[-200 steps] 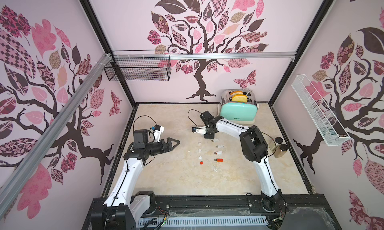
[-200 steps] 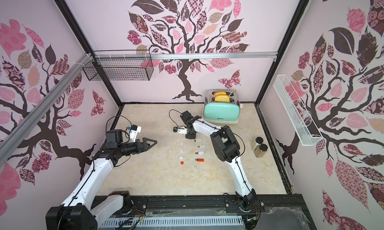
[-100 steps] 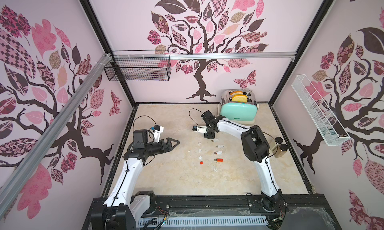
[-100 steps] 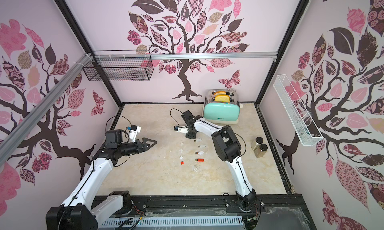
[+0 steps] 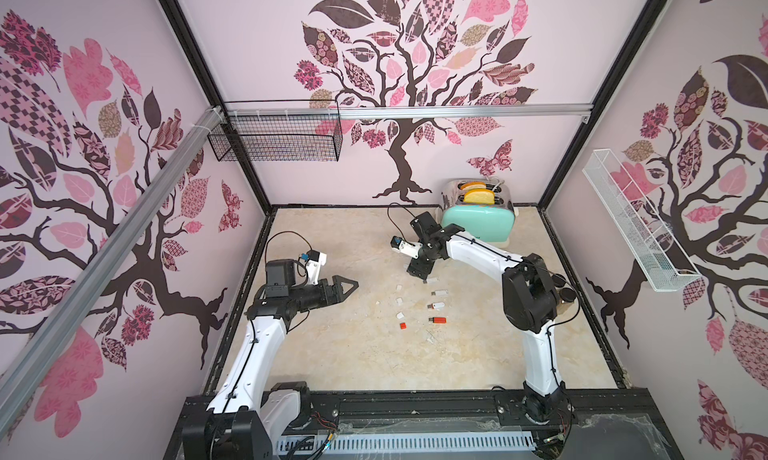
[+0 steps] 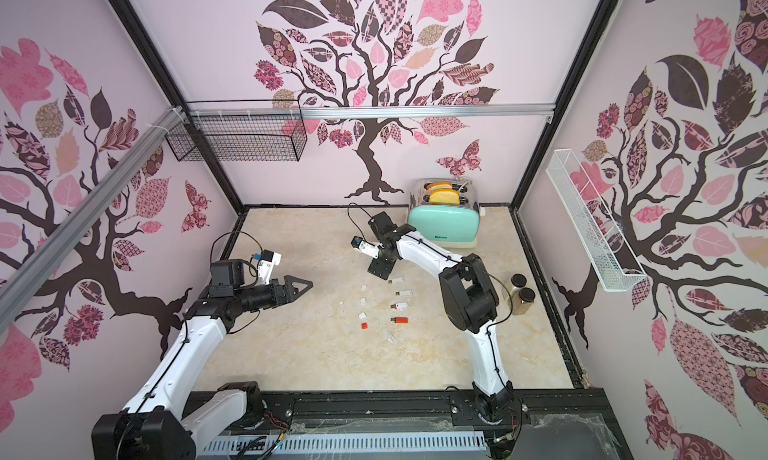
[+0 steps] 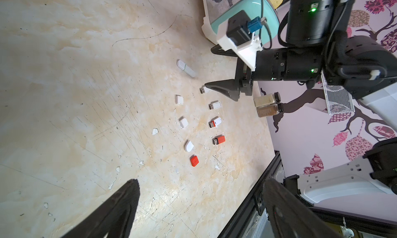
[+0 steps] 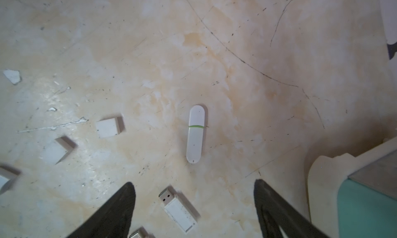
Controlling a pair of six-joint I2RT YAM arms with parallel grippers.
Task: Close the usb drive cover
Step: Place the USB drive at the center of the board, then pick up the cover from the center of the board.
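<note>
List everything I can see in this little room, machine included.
Closed USB drive: one, white with green band, on the table near the right fingers.
Open USB drives: four, two white, one white-and-red, one red, in a row on the table.
Loose caps: four, three white, one red, in a row alongside the drives.
Toaster: one, mint green, back of the table.
Bread slices: two, yellowish, in the toaster.
Spice jars: two, black-lidded, table's right edge.
Wire baskets: two, black at the back left, white on the right wall.
Table: one, beige marbled.
Arms: two, white and black, at the front.
Left fingers: two, black, open, empty.
Right fingers: two, black, open, empty.
</note>
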